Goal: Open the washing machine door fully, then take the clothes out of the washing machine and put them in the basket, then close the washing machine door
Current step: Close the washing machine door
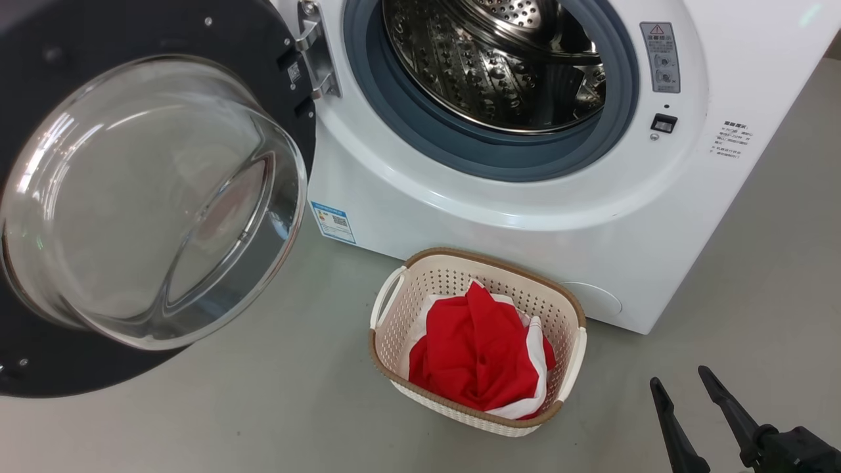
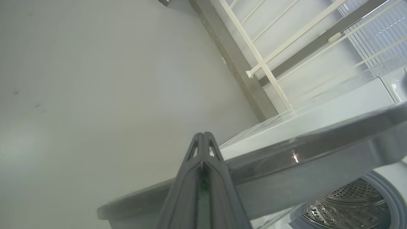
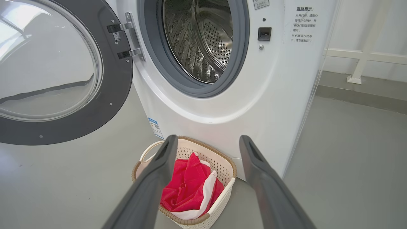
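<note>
2 hands are in play. The right hand [image 1: 678, 376] hangs low in front of the washing machine [image 1: 499, 217], near its right corner, fingers spread wide and empty. The left hand [image 2: 203, 137] is pinched closed on nothing, its tips at the dark outer rim of the door [image 1: 151, 197]; whether they touch it I cannot tell. That door stands swung wide on the machine's hinge side. Just before the machine's base, the basket [image 1: 420, 282] sits on the floor [image 1: 197, 427], holding the red clothes [image 1: 476, 355] with white trim.

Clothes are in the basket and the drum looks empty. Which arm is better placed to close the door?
Left: the left gripper, shut, sits beside the door rim. The right gripper, open, hangs past the basket, far from the door.
</note>
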{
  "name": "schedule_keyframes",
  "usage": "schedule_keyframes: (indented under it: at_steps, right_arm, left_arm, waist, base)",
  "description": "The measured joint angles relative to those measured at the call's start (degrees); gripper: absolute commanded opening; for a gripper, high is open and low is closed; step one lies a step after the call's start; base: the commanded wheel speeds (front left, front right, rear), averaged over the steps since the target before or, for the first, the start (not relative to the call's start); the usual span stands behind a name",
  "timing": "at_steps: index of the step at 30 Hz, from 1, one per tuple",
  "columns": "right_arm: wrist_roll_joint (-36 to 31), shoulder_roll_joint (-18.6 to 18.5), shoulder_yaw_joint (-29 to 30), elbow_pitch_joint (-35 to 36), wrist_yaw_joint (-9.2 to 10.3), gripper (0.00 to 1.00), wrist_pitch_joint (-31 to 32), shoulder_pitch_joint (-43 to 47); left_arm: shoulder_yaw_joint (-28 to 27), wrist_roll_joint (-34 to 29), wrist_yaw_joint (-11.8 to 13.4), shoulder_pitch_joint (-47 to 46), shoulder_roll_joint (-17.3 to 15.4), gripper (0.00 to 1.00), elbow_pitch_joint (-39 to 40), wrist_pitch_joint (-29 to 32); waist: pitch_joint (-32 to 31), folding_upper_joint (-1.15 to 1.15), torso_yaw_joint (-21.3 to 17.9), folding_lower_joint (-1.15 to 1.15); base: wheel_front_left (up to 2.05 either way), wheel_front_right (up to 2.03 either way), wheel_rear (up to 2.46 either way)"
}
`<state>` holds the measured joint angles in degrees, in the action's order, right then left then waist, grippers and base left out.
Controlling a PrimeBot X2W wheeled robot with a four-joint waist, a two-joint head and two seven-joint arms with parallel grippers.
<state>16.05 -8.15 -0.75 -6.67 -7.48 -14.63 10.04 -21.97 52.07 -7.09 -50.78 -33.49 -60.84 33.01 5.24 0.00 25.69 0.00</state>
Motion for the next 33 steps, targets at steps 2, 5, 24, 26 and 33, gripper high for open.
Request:
schedule_keyframes:
  at_steps: [2,5,24,26,33]
  right_arm:
    - [0.0,0.0,0.0,0.0,0.00,1.00,0.0,0.0]
    - [0.0,0.0,0.0,0.0,0.00,1.00,0.0,0.0]
    - [0.0,0.6,0.1,0.1,0.00,1.00,0.0,0.1]
    - [0.0,0.7,0.0,0.1,0.00,1.00,0.0,0.3]
    - [0.0,0.8,-0.2,0.0,0.00,1.00,0.0,0.4]
  left_arm:
    - [0.2,0.5,0.0,0.1,-0.4,0.00,0.6,1.5]
    - [0.3,1.5,0.0,0.4,-0.6,0.00,1.8,3.3]
    - [4.1,10.9,0.0,14.5,-1.3,0.00,23.7,13.4]
    - [4.4,12.0,0.1,15.7,-1.3,0.00,25.8,14.4]
    - [8.7,14.7,0.0,19.3,1.7,0.00,33.1,17.5]
  waist:
    - [0.1,0.00,-0.2,0.00]
    - [0.2,0.00,-0.4,0.00]
    - [-1.3,0.00,0.1,0.00]
    - [-1.4,0.00,0.1,0.00]
    - [-1.8,0.00,0.0,0.00]
  base:
    - [0.00,0.00,0.00]
    - [0.00,0.00,0.00]
    - [0.00,0.00,0.00]
    - [0.00,0.00,0.00]
    - [0.00,0.00,0.00]
